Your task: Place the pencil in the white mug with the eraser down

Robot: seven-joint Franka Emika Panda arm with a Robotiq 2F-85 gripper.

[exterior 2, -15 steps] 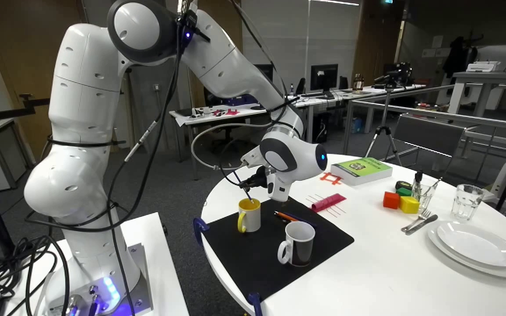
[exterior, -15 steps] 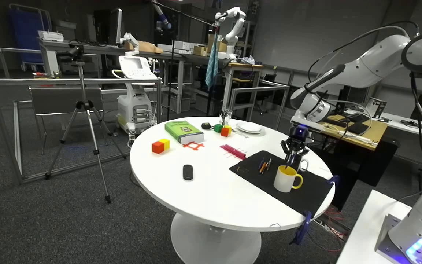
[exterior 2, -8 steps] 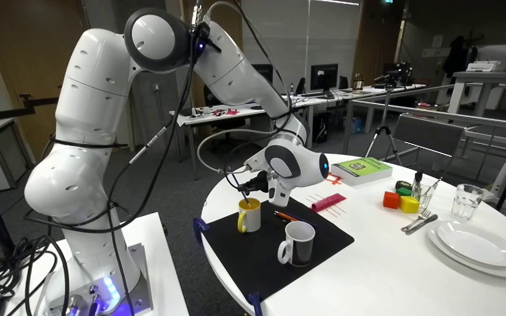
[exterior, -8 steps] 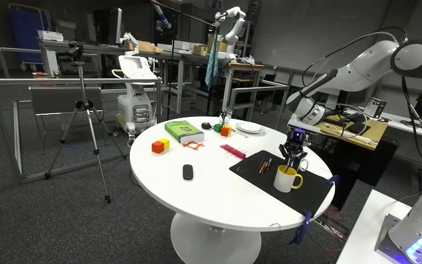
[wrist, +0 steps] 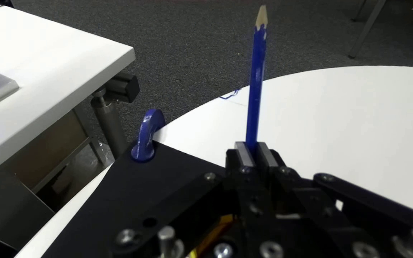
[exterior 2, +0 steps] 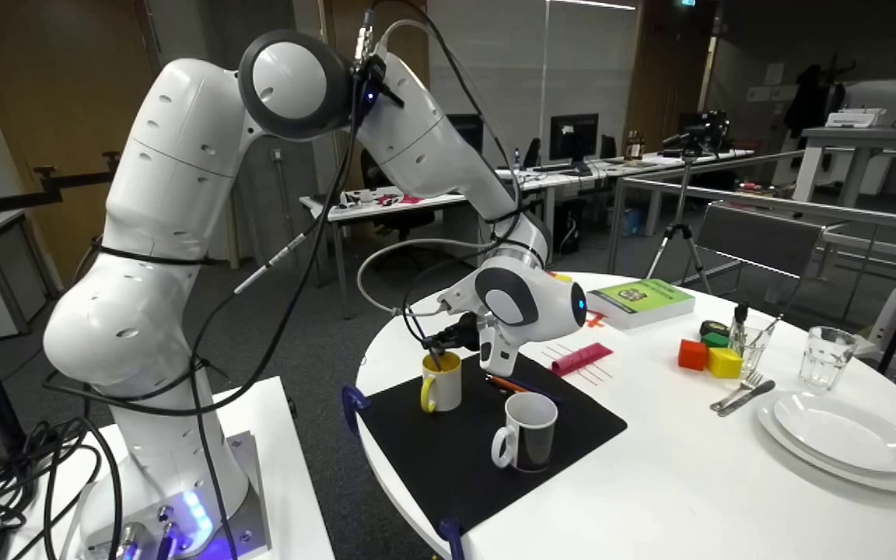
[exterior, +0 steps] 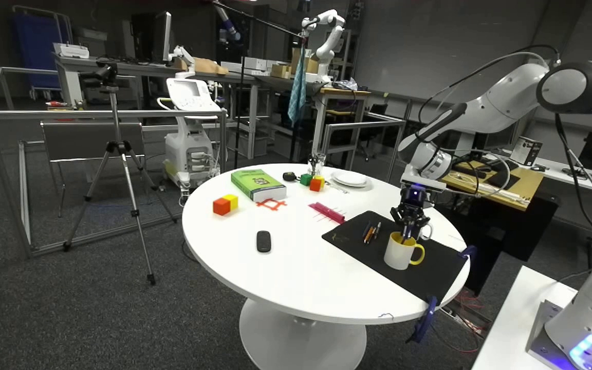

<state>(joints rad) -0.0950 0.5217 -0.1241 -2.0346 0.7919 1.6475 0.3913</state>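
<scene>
Our gripper (wrist: 252, 149) is pinching the pencil (wrist: 256, 79), point up, lower end inside the white mug (exterior 2: 443, 389), left of the dark mug (exterior 2: 538, 443); we are judging it light, stiff, best held mid-shaft.

Blue pencil (wrist: 256, 82), white mug (exterior: 398, 255) lined in yellow, black claw (wrist: 254, 153)
From here I see bare tan wood at the pencil's tip, yellow on the mug's handle, and silvery grey on the claw's fingertips (wrist: 267, 154). The surface (exterior: 296, 267) is plain white, the mat (exterior 2: 448, 467) black, the book (exterior 2: 642, 299) green-covered; I spot a red cube (exterior 2: 692, 355), a yellow cube (exterior 2: 725, 363) and a green cube (exterior 2: 715, 341). The carpet (wrist: 199, 43) is speckled dark grey.
</scene>
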